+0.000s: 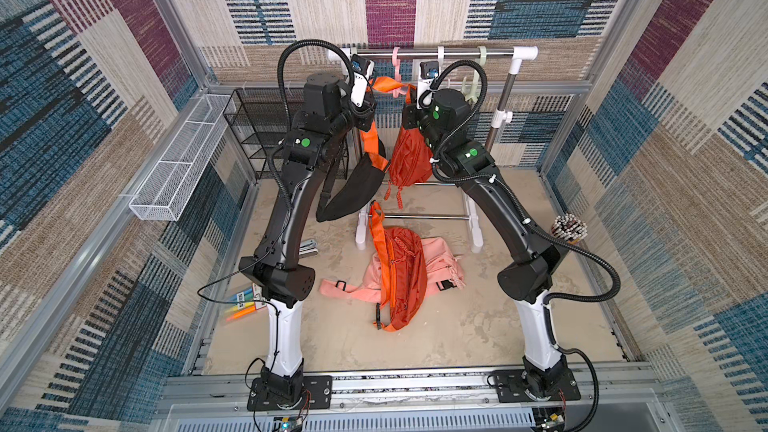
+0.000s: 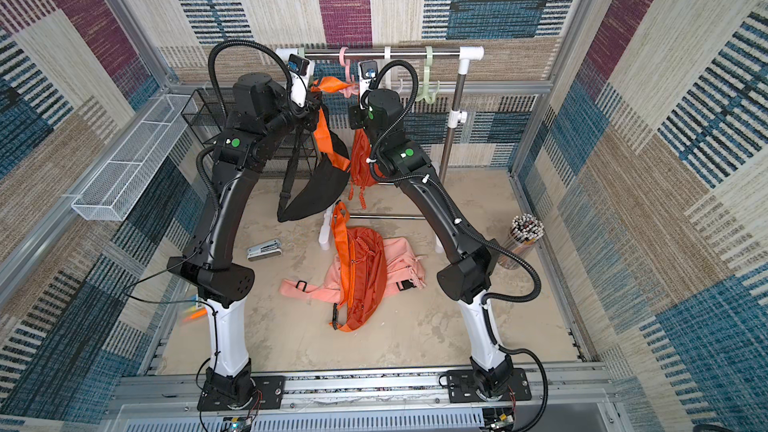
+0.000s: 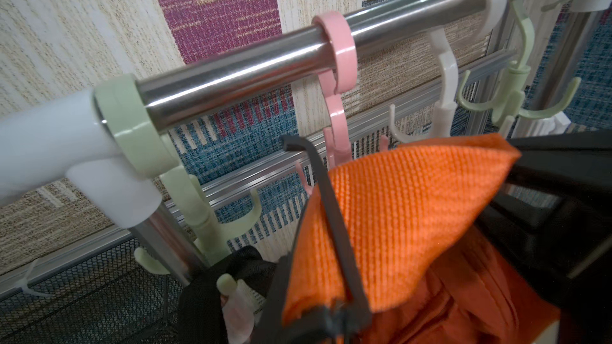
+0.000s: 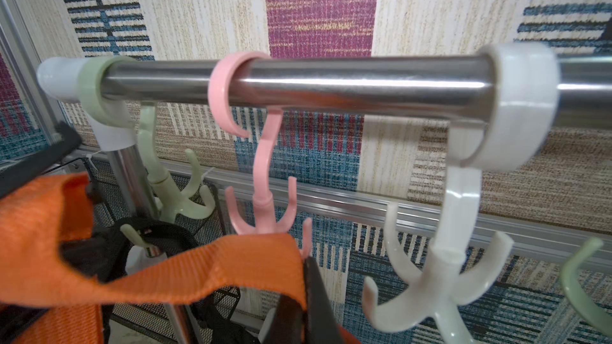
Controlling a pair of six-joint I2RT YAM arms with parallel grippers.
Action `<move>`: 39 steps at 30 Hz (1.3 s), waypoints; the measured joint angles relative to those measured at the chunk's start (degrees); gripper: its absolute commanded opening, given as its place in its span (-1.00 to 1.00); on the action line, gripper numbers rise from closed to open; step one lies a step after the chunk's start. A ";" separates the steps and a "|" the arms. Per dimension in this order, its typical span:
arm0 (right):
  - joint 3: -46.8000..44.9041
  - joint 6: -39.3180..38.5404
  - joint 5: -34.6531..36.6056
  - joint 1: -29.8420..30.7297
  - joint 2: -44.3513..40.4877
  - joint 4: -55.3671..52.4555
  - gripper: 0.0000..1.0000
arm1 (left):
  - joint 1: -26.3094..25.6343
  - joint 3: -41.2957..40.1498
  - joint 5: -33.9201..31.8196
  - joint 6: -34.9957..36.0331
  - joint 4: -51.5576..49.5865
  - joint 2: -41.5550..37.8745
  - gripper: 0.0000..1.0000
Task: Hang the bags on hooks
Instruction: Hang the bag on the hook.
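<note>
An orange bag (image 1: 409,155) (image 2: 360,160) hangs below the rail (image 4: 364,77) by its orange strap (image 1: 386,84) (image 3: 397,210) (image 4: 198,273). The strap is stretched between both raised grippers. My left gripper (image 1: 371,91) (image 3: 318,259) is shut on one end. My right gripper (image 1: 409,91) (image 4: 303,296) is shut on the strap directly under the pink hook (image 4: 265,206) (image 3: 337,94) (image 1: 397,72). The strap's upper edge meets the hook's prongs; I cannot tell whether it rests on one.
A black bag (image 1: 353,193) hangs from the pale green hook (image 4: 172,193) at the rail's left end. White (image 4: 440,259) and green (image 3: 510,100) hooks hang further right. An orange bag (image 1: 401,280) and a pink bag (image 1: 440,259) lie on the floor. A black wire rack (image 1: 257,130) stands left.
</note>
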 measured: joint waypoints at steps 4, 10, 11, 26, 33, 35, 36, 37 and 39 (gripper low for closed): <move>2.21 -0.81 -0.11 -0.09 2.08 0.87 -1.00 | 0.00 0.61 0.00 -2.47 2.21 1.55 -1.00; 4.17 -1.44 -0.09 -0.26 4.31 2.91 -1.00 | 0.00 1.38 -0.70 -4.52 4.09 3.37 -1.00; 4.20 -1.44 -0.07 -0.31 4.52 3.45 -1.00 | 0.00 1.44 -1.42 -4.59 4.37 3.54 -1.00; 4.76 -0.57 1.57 -0.87 7.82 6.16 -1.00 | -0.11 1.88 -3.43 -7.67 6.73 6.58 -1.00; 4.81 0.09 1.60 -1.92 8.57 6.19 -1.00 | -0.26 2.10 -3.43 -8.04 6.99 7.50 -1.00; 4.81 0.15 1.42 -1.92 8.79 6.12 -1.00 | -0.37 2.10 -3.43 -8.04 6.95 7.65 -1.00; 4.81 0.52 1.11 -1.88 8.96 5.97 -1.00 | -0.44 2.10 -3.43 -8.04 6.88 7.69 -1.00; 4.81 0.81 0.76 -1.84 9.11 5.86 -1.00 | -0.50 1.92 -3.43 -8.04 6.88 7.69 -1.00; 4.81 1.38 -0.20 -1.84 9.29 5.31 -1.00 | -0.50 1.20 -3.43 -8.04 6.88 7.52 -1.00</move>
